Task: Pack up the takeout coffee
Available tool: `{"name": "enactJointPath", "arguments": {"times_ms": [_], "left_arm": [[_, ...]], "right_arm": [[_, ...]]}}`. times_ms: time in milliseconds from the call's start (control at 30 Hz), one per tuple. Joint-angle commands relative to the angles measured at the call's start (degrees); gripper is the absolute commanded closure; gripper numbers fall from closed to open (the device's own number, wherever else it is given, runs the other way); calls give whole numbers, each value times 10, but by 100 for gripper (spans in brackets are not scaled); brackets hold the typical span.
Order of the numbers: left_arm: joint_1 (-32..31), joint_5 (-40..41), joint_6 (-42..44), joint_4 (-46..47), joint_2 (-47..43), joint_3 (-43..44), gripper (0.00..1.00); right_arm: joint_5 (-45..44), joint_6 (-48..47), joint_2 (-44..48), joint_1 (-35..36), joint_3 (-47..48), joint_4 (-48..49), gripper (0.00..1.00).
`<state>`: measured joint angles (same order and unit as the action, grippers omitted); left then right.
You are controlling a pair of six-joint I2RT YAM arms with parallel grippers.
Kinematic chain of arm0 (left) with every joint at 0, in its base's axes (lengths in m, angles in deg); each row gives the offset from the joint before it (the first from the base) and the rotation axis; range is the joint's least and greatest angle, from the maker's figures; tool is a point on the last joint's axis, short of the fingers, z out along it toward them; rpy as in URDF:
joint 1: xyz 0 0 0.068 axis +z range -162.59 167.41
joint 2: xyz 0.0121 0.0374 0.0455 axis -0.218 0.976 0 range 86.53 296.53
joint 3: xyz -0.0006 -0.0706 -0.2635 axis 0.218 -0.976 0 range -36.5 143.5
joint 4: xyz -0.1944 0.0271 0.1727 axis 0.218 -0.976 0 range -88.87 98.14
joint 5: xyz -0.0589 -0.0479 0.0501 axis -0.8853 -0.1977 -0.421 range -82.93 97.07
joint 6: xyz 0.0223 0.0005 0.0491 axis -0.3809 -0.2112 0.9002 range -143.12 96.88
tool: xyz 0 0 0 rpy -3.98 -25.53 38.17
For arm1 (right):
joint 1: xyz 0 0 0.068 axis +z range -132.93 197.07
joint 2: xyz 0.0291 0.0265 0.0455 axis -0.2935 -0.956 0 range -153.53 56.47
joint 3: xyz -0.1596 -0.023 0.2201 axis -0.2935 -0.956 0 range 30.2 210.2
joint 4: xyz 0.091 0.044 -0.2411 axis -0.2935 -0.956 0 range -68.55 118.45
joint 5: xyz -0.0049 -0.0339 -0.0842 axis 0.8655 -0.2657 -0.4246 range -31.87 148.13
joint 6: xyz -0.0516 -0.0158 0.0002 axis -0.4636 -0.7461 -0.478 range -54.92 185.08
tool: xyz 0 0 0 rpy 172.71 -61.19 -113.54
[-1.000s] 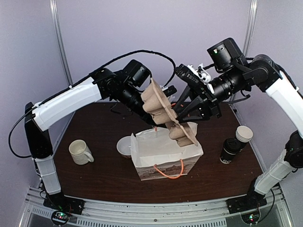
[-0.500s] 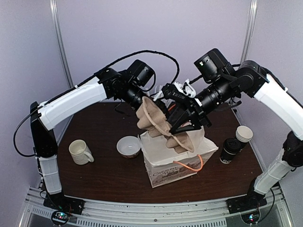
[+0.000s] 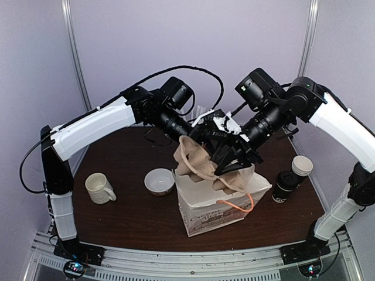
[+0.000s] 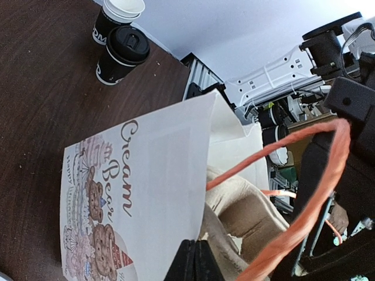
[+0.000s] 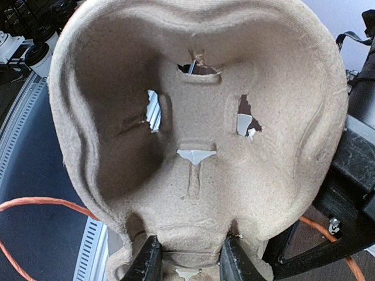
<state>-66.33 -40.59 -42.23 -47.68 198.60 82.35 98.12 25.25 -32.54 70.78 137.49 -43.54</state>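
Note:
The takeout coffee [image 3: 285,186], a black cup with a black lid, stands on the table at the right, also in the left wrist view [image 4: 120,55]. Neither gripper touches it. A brown pulp cup carrier [image 3: 196,159] hangs tilted in the mouth of the white paper bag [image 3: 220,202]. My left gripper [image 3: 188,140] is shut on the bag's rim; its closed fingertips [image 4: 196,257] sit beside the bag's printed wall [image 4: 152,175]. My right gripper [image 3: 225,163] is shut on a ridge of the carrier [image 5: 193,146], with its fingers [image 5: 149,260] either side.
A cup with a white top [image 3: 302,165] stands just behind the coffee. A cream mug [image 3: 99,188] and a small white bowl [image 3: 159,181] sit left of the bag. The bag's orange handle [image 3: 240,206] hangs on its front. Purple walls close in the table.
My right arm came down and carried the carrier from above the bag into its mouth. The bag slid to the right and turned.

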Motion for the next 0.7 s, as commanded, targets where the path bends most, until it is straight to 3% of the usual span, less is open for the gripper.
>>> {"name": "enactJointPath", "arguments": {"times_ms": [0,200,400,533,667], "left_arm": [[-3,-19,-9,12,11,10,98],[-3,37,-2,1,5,19,51],[-1,132,25,-35,-25,32,23],[13,214,26,-49,-65,26,21],[25,272,22,11,-143,-35,19]], "right_arm": [[-33,-13,-9,6,-17,-41,71],[-63,-32,-10,8,-26,-68,72],[-87,-37,-18,9,-24,-79,72],[-115,-37,-28,10,-17,-85,73],[-120,-39,-29,11,-15,-88,73]]}}
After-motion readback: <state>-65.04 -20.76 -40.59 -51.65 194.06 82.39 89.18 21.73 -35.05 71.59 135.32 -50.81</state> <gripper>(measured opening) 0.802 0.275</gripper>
